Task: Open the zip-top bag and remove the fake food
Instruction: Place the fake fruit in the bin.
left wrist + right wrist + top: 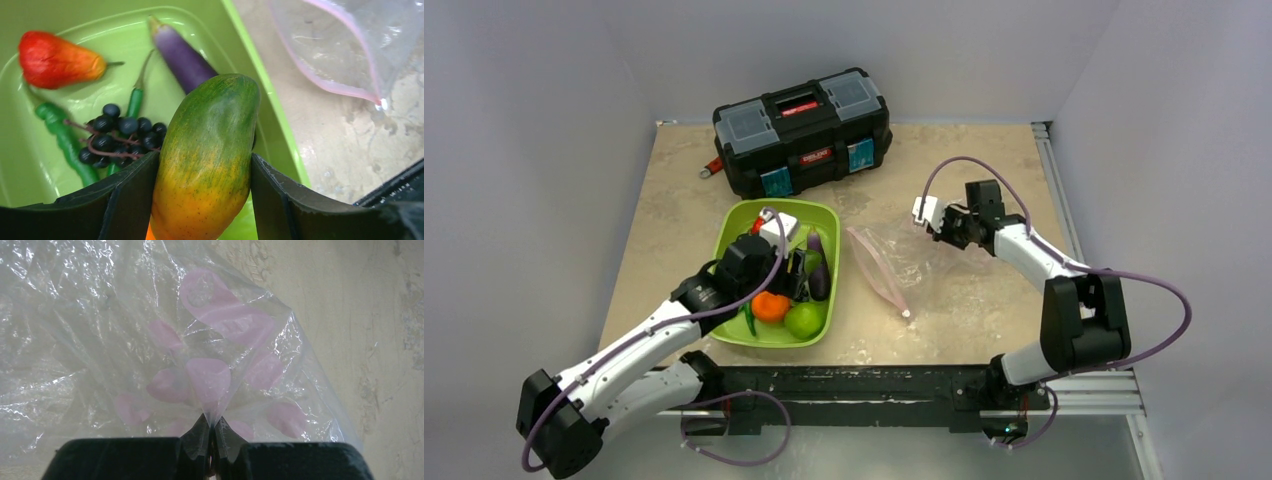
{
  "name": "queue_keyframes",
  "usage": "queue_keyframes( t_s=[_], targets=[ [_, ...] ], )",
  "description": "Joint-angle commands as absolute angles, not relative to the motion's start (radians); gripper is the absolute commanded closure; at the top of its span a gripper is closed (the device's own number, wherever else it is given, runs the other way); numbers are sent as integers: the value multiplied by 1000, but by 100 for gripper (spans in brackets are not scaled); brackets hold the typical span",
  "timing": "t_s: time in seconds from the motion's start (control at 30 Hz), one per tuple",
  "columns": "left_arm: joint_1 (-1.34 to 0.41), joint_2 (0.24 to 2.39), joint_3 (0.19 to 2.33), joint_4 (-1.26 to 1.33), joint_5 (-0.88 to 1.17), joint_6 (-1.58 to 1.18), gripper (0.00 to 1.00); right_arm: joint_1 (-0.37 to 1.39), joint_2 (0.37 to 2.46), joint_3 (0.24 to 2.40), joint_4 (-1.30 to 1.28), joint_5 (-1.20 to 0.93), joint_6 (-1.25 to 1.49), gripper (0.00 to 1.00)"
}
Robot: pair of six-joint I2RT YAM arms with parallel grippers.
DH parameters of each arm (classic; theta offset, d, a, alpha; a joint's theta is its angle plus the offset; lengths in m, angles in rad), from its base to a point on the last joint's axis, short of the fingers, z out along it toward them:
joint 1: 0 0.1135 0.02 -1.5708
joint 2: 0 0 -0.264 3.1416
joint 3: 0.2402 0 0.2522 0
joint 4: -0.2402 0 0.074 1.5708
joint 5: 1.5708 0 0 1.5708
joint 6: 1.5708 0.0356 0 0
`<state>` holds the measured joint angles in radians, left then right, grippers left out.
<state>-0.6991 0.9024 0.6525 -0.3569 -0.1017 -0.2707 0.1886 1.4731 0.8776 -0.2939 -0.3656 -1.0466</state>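
zip-top bag (894,268) flat on the table (674,200), between the tray (272,107) and the right arm. Pink zip strip (876,265) faces the tray and runs diagonally, far-left to near-right. Mouth looks parted in the left wrist view.

Right gripper (211,432): jaws closed tight on a fold of the bag's film at the end away from the zip. Through the plastic I only see pale pink patches. Probably print, not food, but the crinkle and glare make it hard to be sure. My read is that the bag is empty.

Left gripper (205,167): clamped on the mango (215,115), fingers on its two flanks. Mango long axis runs straight out along the fingers, green tip forward. It hangs over the right-hand part of the tray, just inside the rim on the bag side.

Already in the tray:
- eggplant (187,62), just ahead of the mango tip
- berries (120,137) and green chili peppers, left of it
- pear (57,60), far-left corner
- orange (771,305) and lime (804,320), near end, under the wrist

Key relation: the mango is above the tray, not the bag. The bag lies off to the gripper's right, across the rim. The left arm is the only one near the tray and the right arm is the only one on the bag.

Judgement: last item, so the task is nearly done. What's left is a release over the free floor. Risk: the mango lands on the eggplant or the rim and rolls out toward the bag.

Toolbox (804,130) at the back, not involved.
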Motion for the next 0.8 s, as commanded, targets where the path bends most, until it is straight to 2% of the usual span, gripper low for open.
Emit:
queue_keyframes(
  t_s=[0.0,0.37,0.4,0.43,0.5,0.57,0.67,0.77],
  targets=[
    [-642,849,608,-309,-184,-357,100,160,1472,919,-306,-433,-1023,97],
    [-554,959,619,-352,-257,-501,100,134,1460,920,-308,-461,-1014,95],
    [-549,974,632,-369,-265,-514,98,132,1458,920,-308,-463,-1013,95],
    [-543,989,644,-387,-276,-527,83,129,1457,921,-307,-465,-1010,94],
    [-537,1010,666,-414,-279,-543,45,124,1457,922,-306,-475,-1005,92],
    [-537,1009,674,-421,-265,-544,21,118,1454,923,-308,-484,-1002,89],
    [-536,979,687,-443,-266,-546,5,107,1449,925,-310,-496,-998,87],
    [-537,943,709,-472,-265,-539,0,91,1447,925,-313,-509,-992,85]
  ],
)
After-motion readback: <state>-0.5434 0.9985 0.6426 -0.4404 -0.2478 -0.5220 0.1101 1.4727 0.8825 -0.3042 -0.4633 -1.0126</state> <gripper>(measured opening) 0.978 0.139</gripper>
